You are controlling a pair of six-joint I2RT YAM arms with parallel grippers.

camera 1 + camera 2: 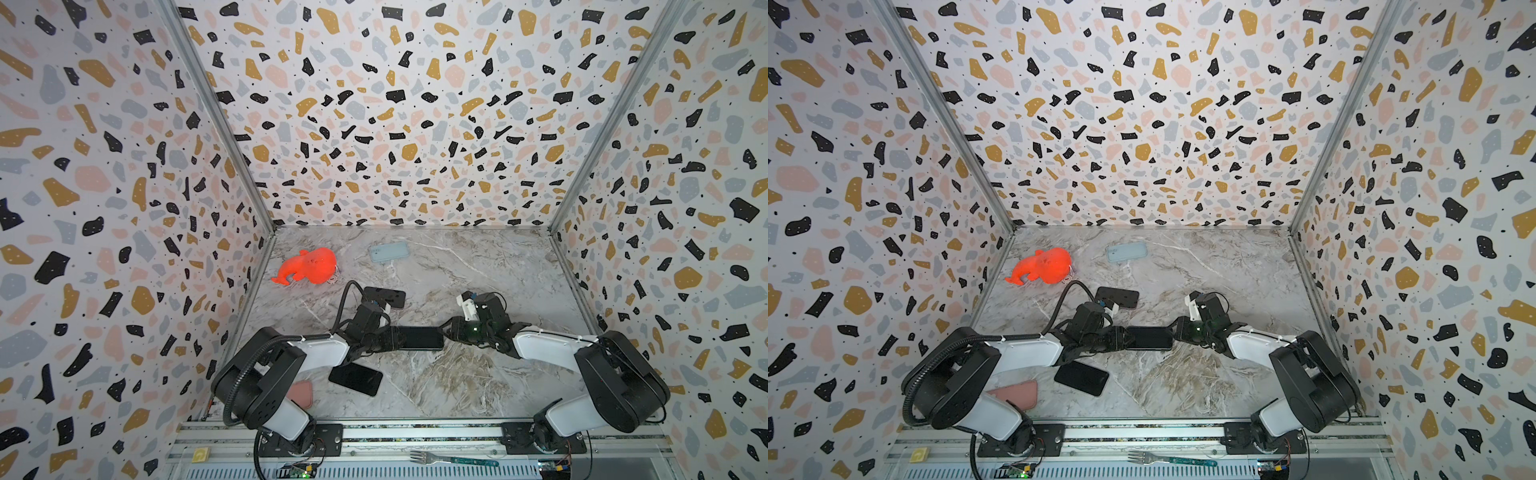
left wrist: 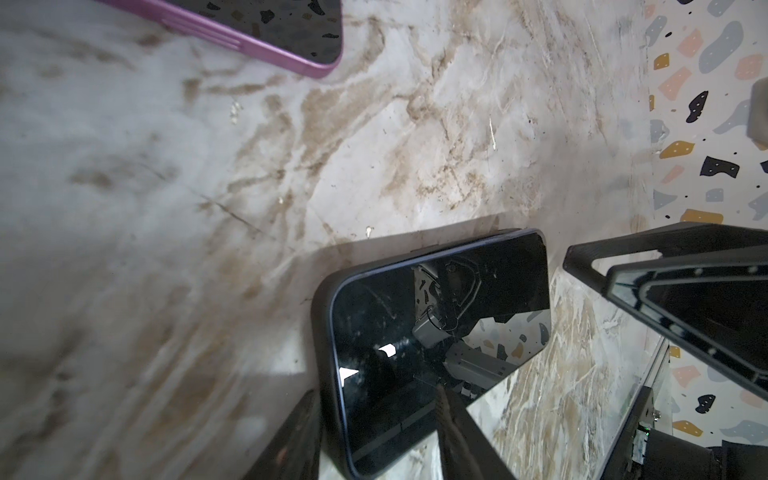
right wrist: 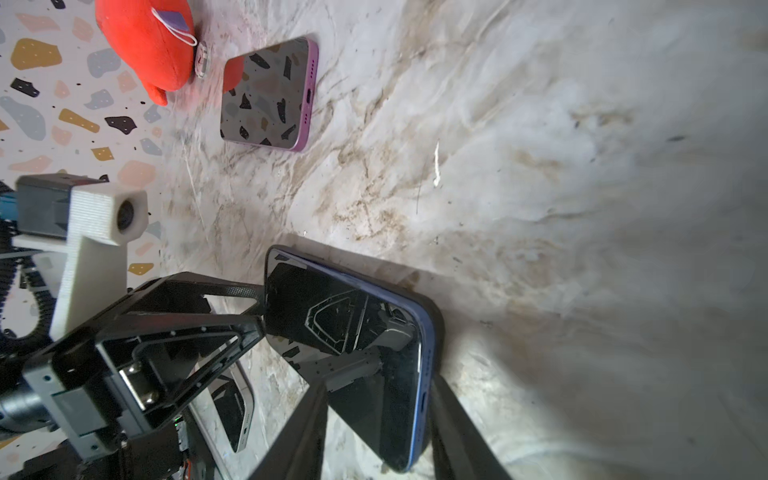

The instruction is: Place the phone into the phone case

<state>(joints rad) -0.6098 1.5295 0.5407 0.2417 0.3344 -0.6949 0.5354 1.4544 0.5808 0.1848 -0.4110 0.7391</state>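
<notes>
- Progress: the blue phone [image 1: 420,337] lies screen-up in the black case [image 2: 321,332], directly between the two grippers. I judge it only partly seated.
- At the left gripper's end, the case rim wraps the handset. At the right gripper's end, the blue edge with the charging port stands proud of the case. In my judgement that end has yet to be pressed home.
- Left gripper [image 1: 395,337]: its fingers sit on either side of phone and case at its end, part open, and it does not grip them yet.
- Right gripper [image 3: 377,386]: its jaws are parted and straddle the opposite end, with a gap on the screen side. It holds nothing.
- Containers: the black case holds the blue phone. A pale blue case [image 1: 389,252] lies well beyond both grippers, and I cannot tell what is in it. A pink case [image 1: 1015,397] lies back by the left arm's base, partly hidden, and nothing is visible in it.
- Spare handsets: a purple phone [image 3: 270,93] lies just beyond the left gripper, and a black phone [image 1: 356,379] lies on its near side. Both are uncased.
</notes>
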